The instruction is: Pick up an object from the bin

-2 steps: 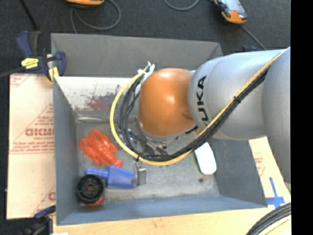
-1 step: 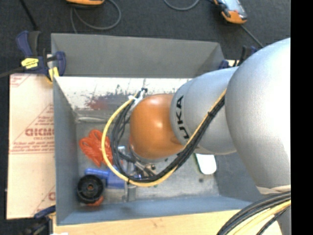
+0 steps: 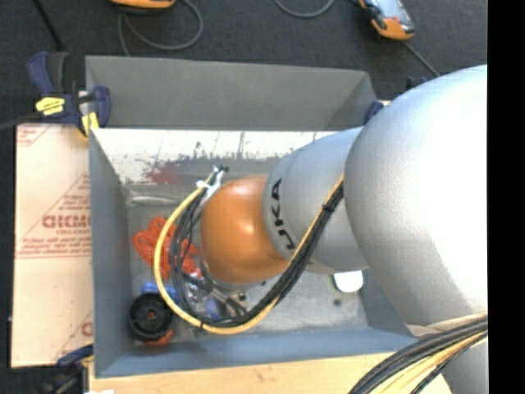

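a black round thing [image 3: 150, 317] sits in the bin's [image 3: 107, 220] near left corner, with blue bits [image 3: 149, 287] and an orange tangle [image 3: 149, 243] behind it. the gripper [image 3: 207, 299] hangs low just beside them; whether its grip is wide or narrow cannot be told. closing here could snag the tangle and drag its neighbours along.

The arm [image 3: 426, 179] is seen reaching in from the right, with its large pale grey upper link spread across the right side of the view. A narrower grey link [image 3: 316, 203], marked with black lettering, is angled down and to the left from it. The wrist at the end of this link is capped by a rounded orange cover [image 3: 234, 232]. A bundle of yellow and black cables [image 3: 174, 245] is looped from the top of the cover, round its left side and beneath it, then led back along the underside of the grey link. Dark tool parts [image 3: 215, 300] are glimpsed just below the cover, but their state cannot be made out.
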`<state>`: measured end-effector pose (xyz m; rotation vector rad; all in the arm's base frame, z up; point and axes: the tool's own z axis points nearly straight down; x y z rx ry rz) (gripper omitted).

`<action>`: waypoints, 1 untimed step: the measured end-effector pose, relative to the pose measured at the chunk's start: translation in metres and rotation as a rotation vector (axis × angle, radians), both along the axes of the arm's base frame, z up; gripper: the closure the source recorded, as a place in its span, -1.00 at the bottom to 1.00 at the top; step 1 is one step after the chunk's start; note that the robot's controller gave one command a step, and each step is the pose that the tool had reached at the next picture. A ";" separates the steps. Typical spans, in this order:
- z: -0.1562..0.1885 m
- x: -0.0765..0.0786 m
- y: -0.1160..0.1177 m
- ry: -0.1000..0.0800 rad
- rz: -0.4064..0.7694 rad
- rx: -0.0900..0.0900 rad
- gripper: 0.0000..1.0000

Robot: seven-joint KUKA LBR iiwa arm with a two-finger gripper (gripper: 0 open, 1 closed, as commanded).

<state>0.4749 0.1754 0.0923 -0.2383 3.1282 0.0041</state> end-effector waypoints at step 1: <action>0.001 0.002 0.000 -0.004 -0.004 0.000 -1.00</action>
